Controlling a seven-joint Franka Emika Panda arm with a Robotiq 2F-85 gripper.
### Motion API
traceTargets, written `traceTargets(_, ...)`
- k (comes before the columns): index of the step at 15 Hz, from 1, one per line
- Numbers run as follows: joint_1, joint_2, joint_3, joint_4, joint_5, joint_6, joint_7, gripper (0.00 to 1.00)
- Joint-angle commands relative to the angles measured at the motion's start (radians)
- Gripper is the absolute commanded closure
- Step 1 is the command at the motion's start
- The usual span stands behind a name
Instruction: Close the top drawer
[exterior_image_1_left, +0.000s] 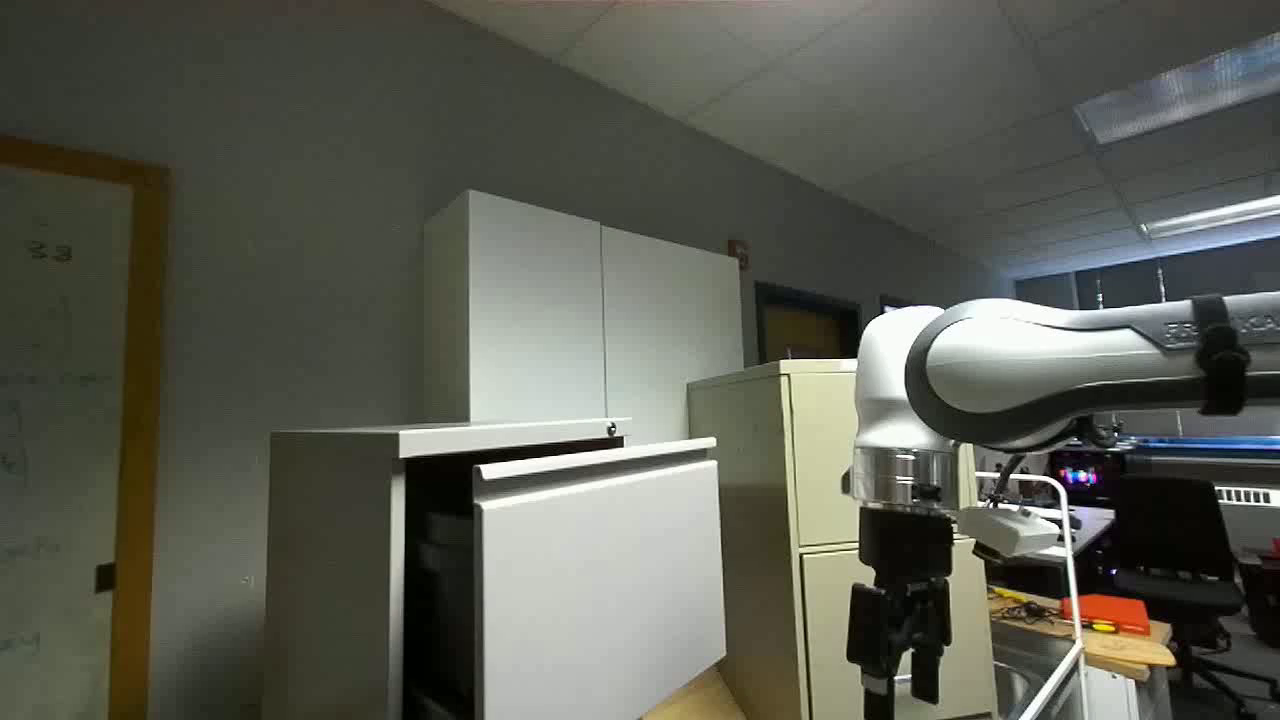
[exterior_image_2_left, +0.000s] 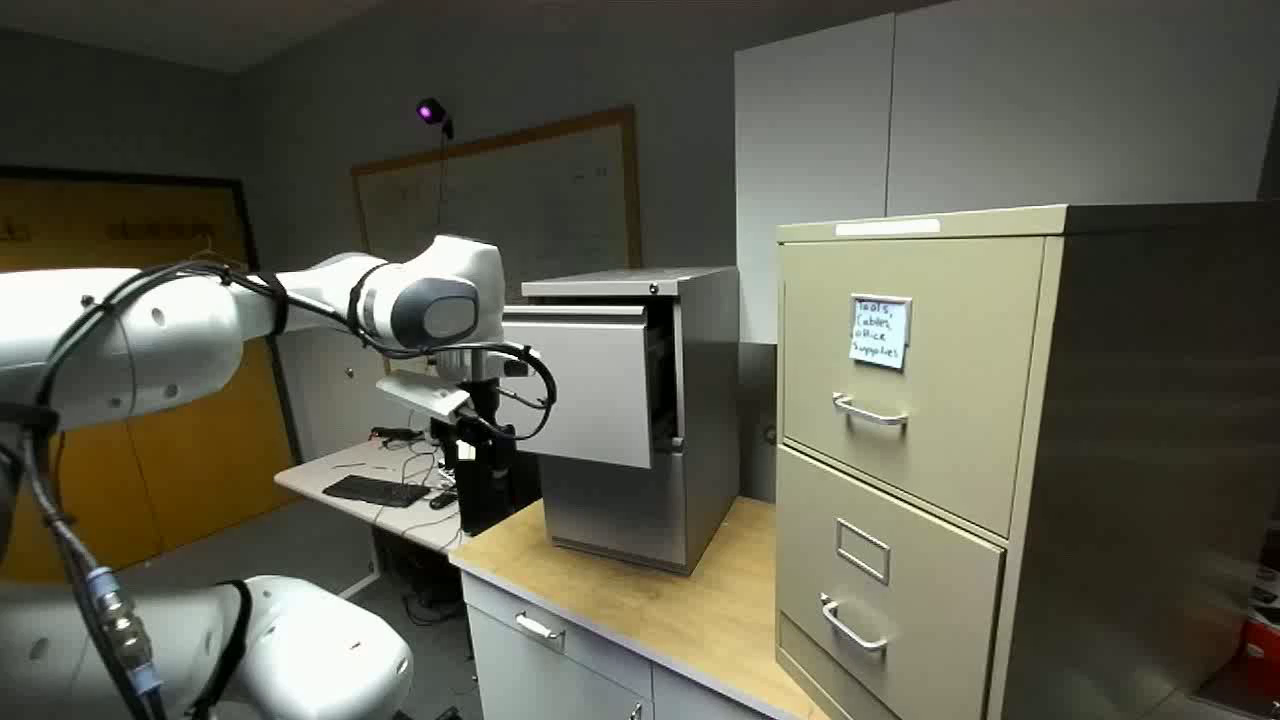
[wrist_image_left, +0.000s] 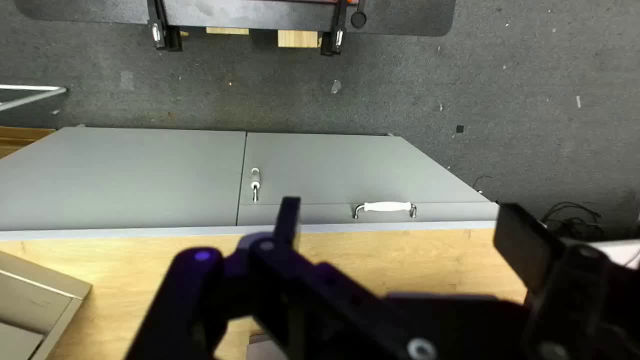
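The top drawer (exterior_image_1_left: 605, 590) of the low light-grey cabinet (exterior_image_1_left: 335, 560) stands pulled out, with a dark gap behind its flat pale front. It also shows pulled out in an exterior view (exterior_image_2_left: 590, 400), above the shut lower drawer (exterior_image_2_left: 620, 505). My gripper (exterior_image_1_left: 905, 675) points down in front of the drawer front, apart from it. In an exterior view the gripper (exterior_image_2_left: 485, 490) and wrist hide the drawer's left part. In the wrist view the gripper (wrist_image_left: 404, 230) is open, with nothing between the fingers. A small grey corner shows at that view's bottom edge; I cannot tell what it is.
The grey cabinet stands on a wooden counter (exterior_image_2_left: 700, 620) with handled doors below. The beige filing cabinet (exterior_image_2_left: 910, 400) stands beside it on the counter. A white two-door cupboard (exterior_image_1_left: 600, 310) is behind. A desk (exterior_image_2_left: 400, 490) with a keyboard lies beyond the arm.
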Motion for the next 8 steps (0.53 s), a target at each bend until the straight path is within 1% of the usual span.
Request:
traceTargets(1, -0.018, 0.001, 0.011, 0.003, 0.009, -0.003, -0.011, 0.00)
traceTargets(8, -0.017, 0.004, 0.014, 0.006, 0.011, 0.011, -0.010, 0.00)
